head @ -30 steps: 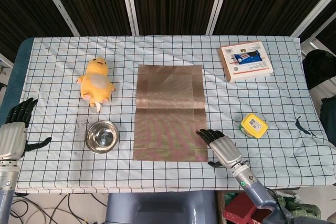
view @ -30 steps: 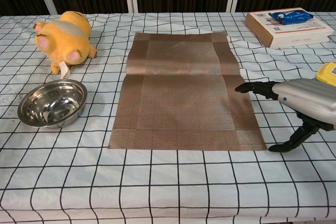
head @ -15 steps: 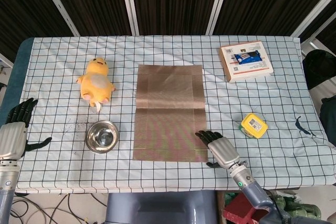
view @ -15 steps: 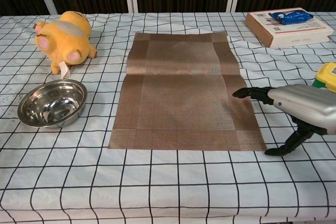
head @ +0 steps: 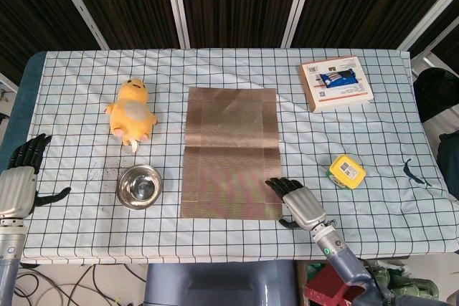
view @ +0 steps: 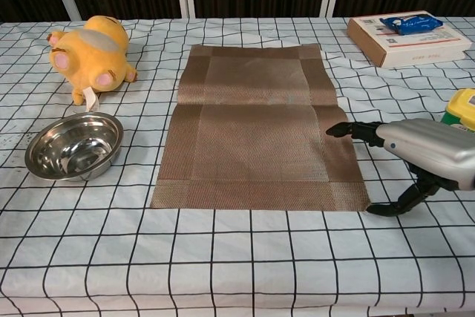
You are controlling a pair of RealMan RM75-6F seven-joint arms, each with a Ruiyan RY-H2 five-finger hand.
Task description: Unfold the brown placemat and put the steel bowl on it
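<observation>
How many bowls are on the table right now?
1. The steel bowl sits on the checked tablecloth, left of the unfolded brown placemat and in front of the yellow plush toy, apart from both. No others show in either view.

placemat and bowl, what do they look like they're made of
Placemat: looks like woven vinyl or a similar synthetic fibre, brown with a faint sheen; fine ribbed weave lines and a darker border band show. The exact fibre can't be told.

Bowl: polished metal, probably stainless steel; its inside mirrors light and dark patches and the rim is thin and bright.
</observation>
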